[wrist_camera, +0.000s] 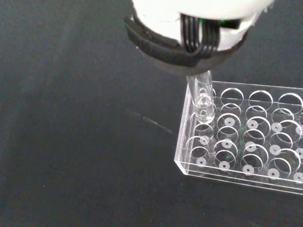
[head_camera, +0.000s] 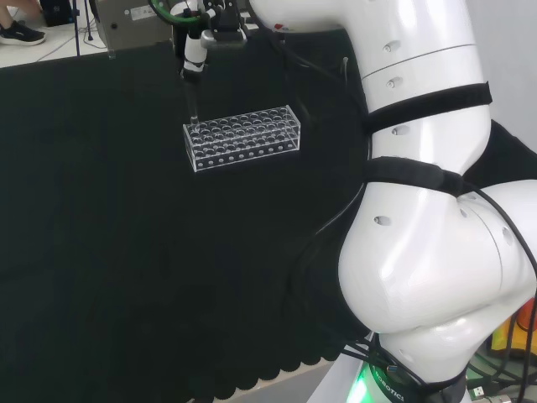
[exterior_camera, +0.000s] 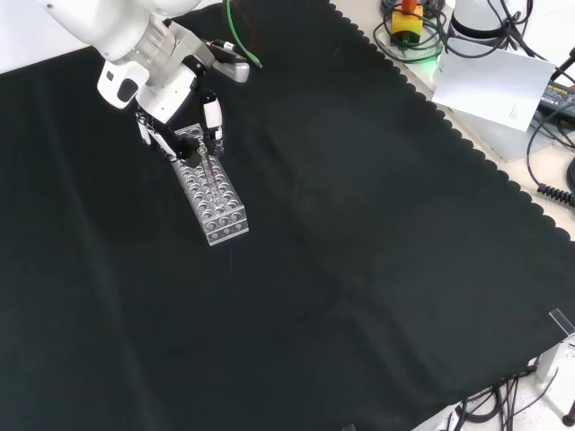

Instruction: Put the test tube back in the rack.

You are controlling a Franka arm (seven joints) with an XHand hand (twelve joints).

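Close under my palm, the test tube hangs upright with its rounded tip dipping into a hole in the end row of the clear rack. My fingers are curled, pinching the tube near its top so it stays vertical and can slide straight down. From the front, my hand hovers over the rack's far end on the black-clothed counter. I judge the tube only partly seated. No lettering on tube or rack is readable to me.
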